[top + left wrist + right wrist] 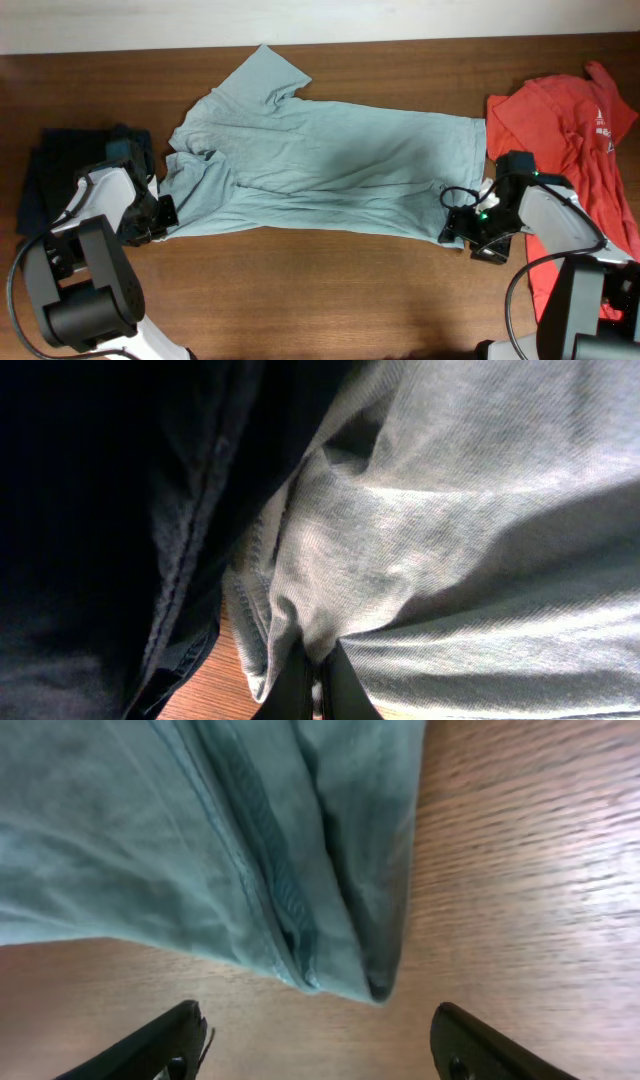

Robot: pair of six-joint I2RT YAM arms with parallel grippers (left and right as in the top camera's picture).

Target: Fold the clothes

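Note:
A pale grey-green T-shirt (330, 165) lies spread sideways across the wooden table, collar end to the left, hem to the right. My left gripper (160, 213) is shut on the shirt's lower left edge; the left wrist view shows the black fingers (318, 685) pinching a fold of the grey cloth (450, 540). My right gripper (470, 232) is open just off the shirt's lower right hem corner. In the right wrist view the hem corner (370, 970) lies on the wood ahead of the spread fingers (325, 1045), apart from them.
A red garment (575, 150) lies crumpled at the right edge, partly under the right arm. A dark navy garment (60, 170) lies at the left, next to the left gripper; it also shows in the left wrist view (100, 540). Bare wood (320, 290) spans the front.

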